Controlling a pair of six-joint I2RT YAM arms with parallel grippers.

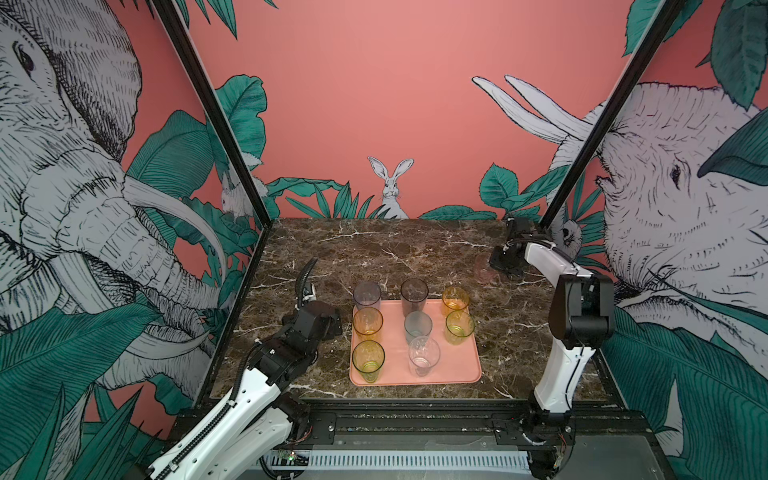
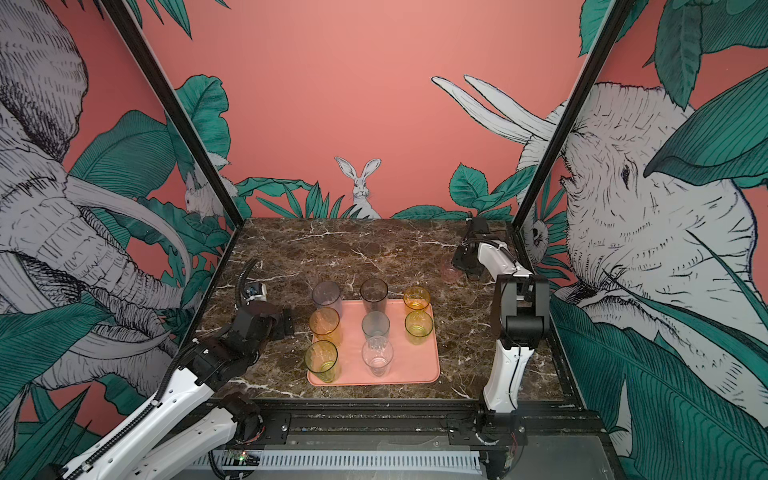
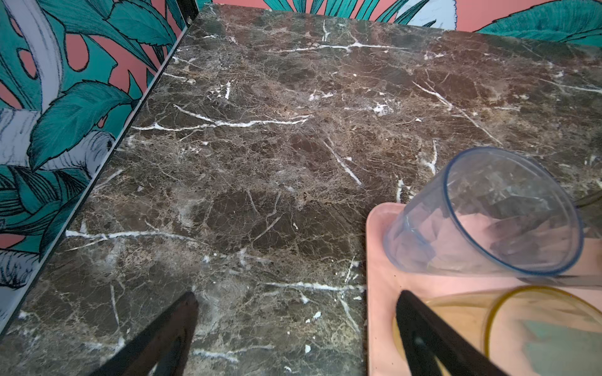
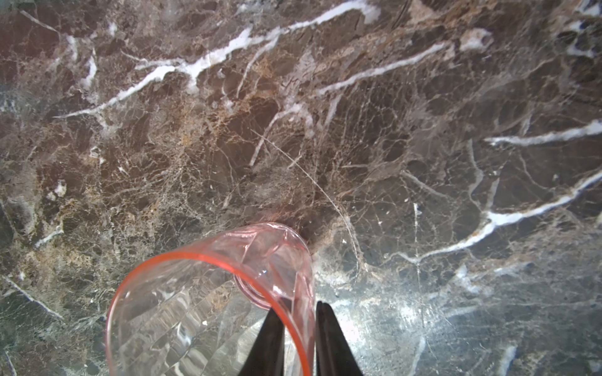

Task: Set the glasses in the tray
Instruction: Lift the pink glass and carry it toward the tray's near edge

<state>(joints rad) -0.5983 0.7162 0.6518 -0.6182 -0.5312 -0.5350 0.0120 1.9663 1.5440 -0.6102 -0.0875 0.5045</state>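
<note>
The salmon-pink tray [image 1: 453,365] lies on the marble near the front, with several glasses standing on it, among them a smoky one [image 1: 414,293], an amber one [image 1: 368,324] and a clear one [image 1: 424,355]. A pink glass [image 1: 483,268] stands alone on the table at the back right. My right gripper [image 4: 298,309] is closing on its wall [image 4: 211,293], one finger inside the rim and one outside. My left gripper [image 3: 298,296] hovers open and empty beside the tray's left edge [image 3: 378,260], near a grey-blue glass [image 3: 488,221].
Patterned walls and black frame posts [image 1: 216,112] close in the table on the left, right and back. The right arm's elbow [image 1: 582,311] stands tall to the right of the tray. Bare marble [image 1: 374,249] lies behind the tray.
</note>
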